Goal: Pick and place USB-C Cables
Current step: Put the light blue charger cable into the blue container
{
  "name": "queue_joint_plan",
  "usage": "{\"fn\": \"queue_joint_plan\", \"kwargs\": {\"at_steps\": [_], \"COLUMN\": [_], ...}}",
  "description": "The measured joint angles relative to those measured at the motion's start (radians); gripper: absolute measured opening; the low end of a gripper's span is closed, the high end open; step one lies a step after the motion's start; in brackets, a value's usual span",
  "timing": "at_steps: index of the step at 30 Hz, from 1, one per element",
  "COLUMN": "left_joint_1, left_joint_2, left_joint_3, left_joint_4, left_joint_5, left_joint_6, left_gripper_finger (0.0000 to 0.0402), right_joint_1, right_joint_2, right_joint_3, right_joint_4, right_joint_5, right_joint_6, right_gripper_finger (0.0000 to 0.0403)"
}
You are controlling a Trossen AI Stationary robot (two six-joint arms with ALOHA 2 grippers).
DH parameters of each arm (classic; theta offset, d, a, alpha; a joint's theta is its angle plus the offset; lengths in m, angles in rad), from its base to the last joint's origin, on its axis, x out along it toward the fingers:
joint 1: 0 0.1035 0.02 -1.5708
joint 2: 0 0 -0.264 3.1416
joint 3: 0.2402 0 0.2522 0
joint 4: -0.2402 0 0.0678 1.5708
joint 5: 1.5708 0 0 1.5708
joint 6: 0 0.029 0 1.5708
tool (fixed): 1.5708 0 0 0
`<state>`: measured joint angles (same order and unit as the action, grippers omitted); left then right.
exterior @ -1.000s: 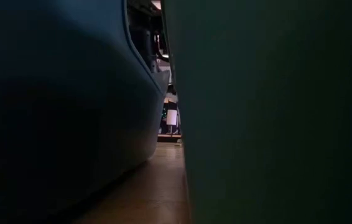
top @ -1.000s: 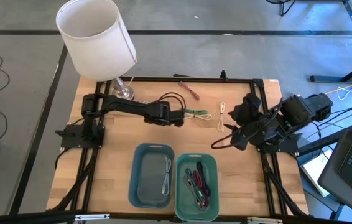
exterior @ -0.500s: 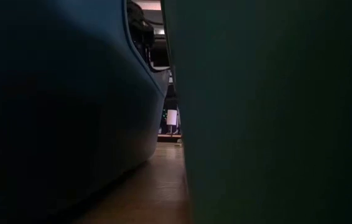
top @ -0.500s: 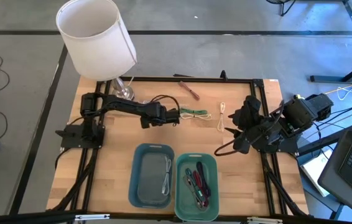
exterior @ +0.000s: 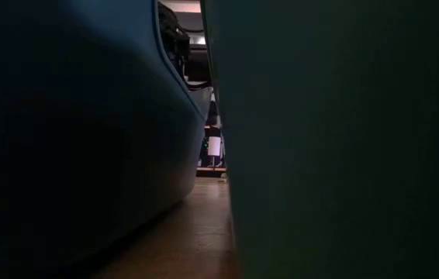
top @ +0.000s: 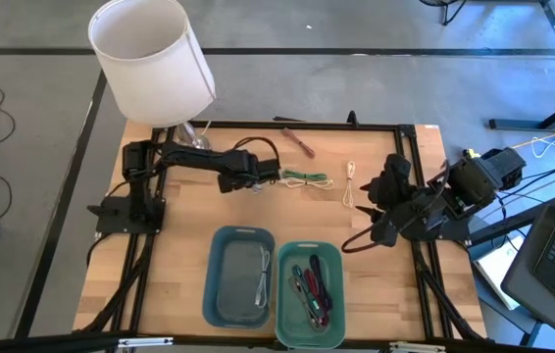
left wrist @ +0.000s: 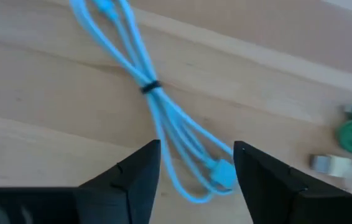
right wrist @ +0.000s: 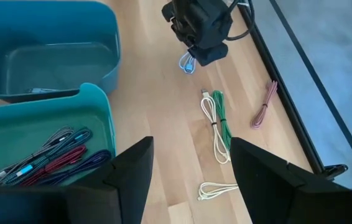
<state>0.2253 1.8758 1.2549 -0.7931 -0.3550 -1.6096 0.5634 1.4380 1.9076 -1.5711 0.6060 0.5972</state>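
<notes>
Left wrist view: left claw [left wrist: 196, 167], fingers apart, hovers over the light-blue cable [left wrist: 157, 118] on the desk [left wrist: 51, 81]; light and limp, grip at the black tie [left wrist: 150, 86].

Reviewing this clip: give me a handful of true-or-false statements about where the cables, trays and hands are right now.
1. The left hand is open above a light blue cable lying on the table. True.
2. The green tray is empty. False: it holds several cables, red and dark ones among them.
3. A green cable and a white cable lie side by side on the table. True.
4. The right hand grips a cable. False: it is open and holds nothing.
5. The reddish cable lies in the blue tray. False: it lies near the table's far edge.
</notes>
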Motion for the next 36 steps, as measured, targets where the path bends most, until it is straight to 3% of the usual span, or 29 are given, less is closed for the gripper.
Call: {"fn": "queue_joint_plan", "kwargs": {"at_steps": [6,16,27,36], "left_joint_1": [0.013,0.021,0.026,0.024], "left_joint_2": [0.000,0.001,0.001,0.004], "left_joint_3": [0.000,-0.010,-0.105,-0.143], "left_joint_4": [-0.097,-0.098,0.085,0.139], "left_joint_5": [0.010,-0.018,0.008,-0.008], "left_joint_6": [-0.001,-0.030,-0.061,-0.048], "left_gripper_finger": [0.0202,0.0201,0.0200,0.0199], "right_joint_1": [0.012,0.011,0.011,0.011], "right_joint_2": [0.000,0.000,0.000,0.000], "right_joint_3": [0.000,0.000,0.000,0.000], "right_joint_4": [0.000,0.000,0.000,0.000], "right_joint_5": [0.001,0.003,0.003,0.003], "right_joint_6": [0.001,0.008,0.004,0.005], "right_gripper_finger": [0.0216,0.0215,0.0216,0.0216]}}
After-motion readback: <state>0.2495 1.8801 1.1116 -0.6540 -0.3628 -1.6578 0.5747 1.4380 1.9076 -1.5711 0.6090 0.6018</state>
